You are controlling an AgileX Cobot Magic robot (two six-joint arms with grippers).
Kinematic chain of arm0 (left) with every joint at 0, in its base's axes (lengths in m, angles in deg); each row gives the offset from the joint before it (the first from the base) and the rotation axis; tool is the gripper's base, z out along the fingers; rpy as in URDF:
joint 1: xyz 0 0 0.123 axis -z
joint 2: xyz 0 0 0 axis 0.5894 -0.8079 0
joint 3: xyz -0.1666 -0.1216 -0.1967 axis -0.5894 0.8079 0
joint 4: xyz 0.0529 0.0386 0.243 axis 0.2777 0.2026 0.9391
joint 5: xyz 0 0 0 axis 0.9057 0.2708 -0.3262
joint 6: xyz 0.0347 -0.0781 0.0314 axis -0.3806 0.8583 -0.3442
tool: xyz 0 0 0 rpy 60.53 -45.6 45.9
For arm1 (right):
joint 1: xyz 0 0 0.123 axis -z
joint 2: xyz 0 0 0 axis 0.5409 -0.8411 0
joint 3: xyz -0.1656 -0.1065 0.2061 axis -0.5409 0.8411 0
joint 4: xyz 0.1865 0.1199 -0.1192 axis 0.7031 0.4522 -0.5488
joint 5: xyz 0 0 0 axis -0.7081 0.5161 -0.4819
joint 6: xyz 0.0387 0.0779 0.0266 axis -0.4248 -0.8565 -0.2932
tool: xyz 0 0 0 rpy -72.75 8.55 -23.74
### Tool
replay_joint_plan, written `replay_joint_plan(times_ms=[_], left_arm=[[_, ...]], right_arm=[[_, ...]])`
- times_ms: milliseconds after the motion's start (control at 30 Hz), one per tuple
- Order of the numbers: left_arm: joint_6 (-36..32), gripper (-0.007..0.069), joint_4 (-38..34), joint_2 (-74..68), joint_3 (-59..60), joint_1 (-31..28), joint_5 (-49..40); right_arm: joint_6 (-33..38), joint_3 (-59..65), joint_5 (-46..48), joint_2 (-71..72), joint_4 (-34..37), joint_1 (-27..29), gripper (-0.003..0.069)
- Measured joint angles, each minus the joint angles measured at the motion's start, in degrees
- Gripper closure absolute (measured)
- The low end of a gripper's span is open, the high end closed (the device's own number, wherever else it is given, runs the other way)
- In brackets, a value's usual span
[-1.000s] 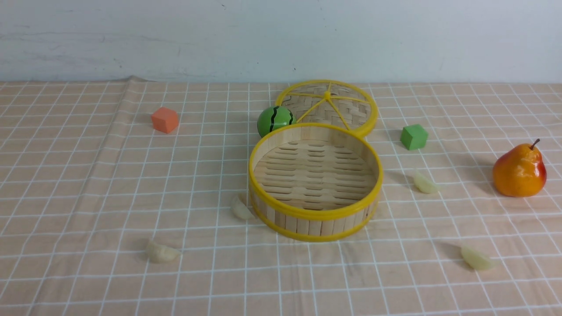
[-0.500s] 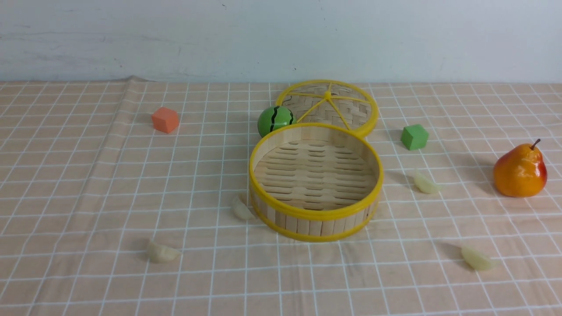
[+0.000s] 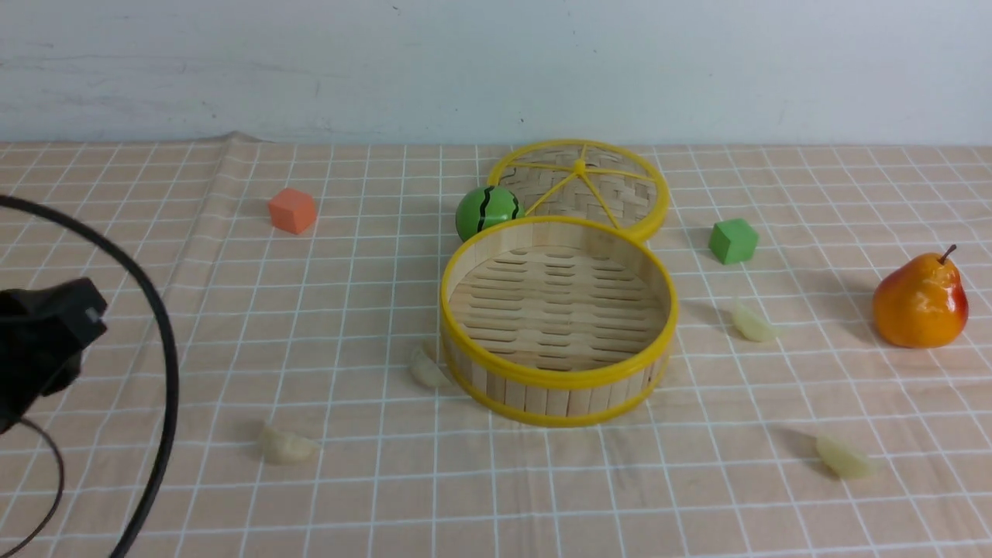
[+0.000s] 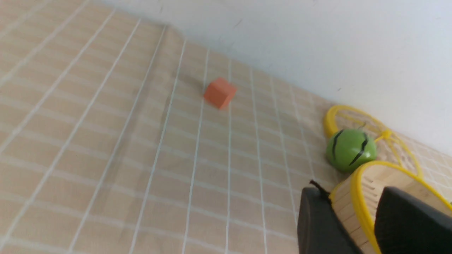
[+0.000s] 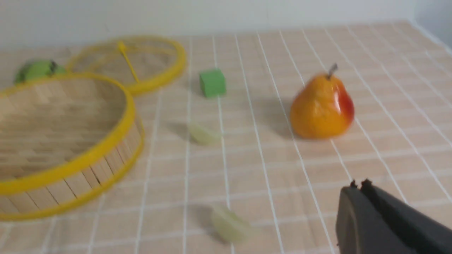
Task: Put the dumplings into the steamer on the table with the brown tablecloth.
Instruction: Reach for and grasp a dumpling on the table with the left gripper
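Brown tablecloth (image 3: 232, 310) | 4 dumplings (image 3: 286, 446) | 1 steamer (image 3: 558, 399) | left jaws spread | right jaws pressed together

Tan tablecloth (image 3: 310, 310) with white grid — yellow-rimmed steamer (image 3: 558, 380), orange cube (image 3: 292, 211), green cube (image 3: 732, 241), black-striped green ball (image 3: 487, 211).

The round bamboo steamer (image 3: 554, 399), yellow-rimmed, stands upright on the tan gridded tablecloth (image 3: 325, 294), its slatted floor bare. All pale crescents on the cloth, one dumpling (image 3: 428, 370) lies just beside its left wall, a second dumpling (image 3: 285, 446) farther left and nearer, a third dumpling (image 3: 752, 322) near its right side, and a fourth dumpling (image 3: 843, 457) well apart at the near right.
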Motion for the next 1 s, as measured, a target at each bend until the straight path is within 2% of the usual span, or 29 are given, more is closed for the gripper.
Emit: replay_joint_plan(times_ms=[100, 200, 300, 400, 600, 733, 867, 1000], left_arm=[[4.7, 0.0386, 2.6, -5.8, -4.2, 2.3, -9.4], [4.9, 0.0386, 5.2, -10.3, -10.2, 7.4, -21.6], [3.7, 0.0386, 5.7, -14.7, -15.3, 12.7, -32.3], [3.2, 0.0386, 5.9, -18.9, -17.7, 16.0, -37.5], [4.3, 0.0386, 5.6, -28.5, -19.0, 16.6, -35.7], [4.9, 0.0386, -0.9, -35.2, -25.3, 17.1, -34.6], [-0.3, 0.0386, -4.4, -39.4, -31.9, 18.0, -33.6], [-7.8, 0.0386, -5.1, -45.7, -37.4, 18.3, -27.5]], right_arm=[[0.1, -4.9, 8.1, -6.3, 0.2, 0.0, 0.0655], [1.0, -7.5, 10.6, -12.4, 3.3, 0.0, 0.0655], [3.9, -8.5, 9.6, -17.7, 10.9, 0.0, 0.0654], [10.5, -9.0, 9.4, -21.3, 20.9, -0.1, 0.0651], [31.3, -9.3, 8.6, -24.0, 37.1, -5.3, 0.0648], [43.2, -9.4, 8.6, -25.7, 45.4, -8.0, 0.0646], [48.0, -9.4, 8.7, -27.7, 50.5, -8.2, 0.0646], [51.7, -9.4, 9.9, -29.9, 55.1, -8.2, 0.0645]])
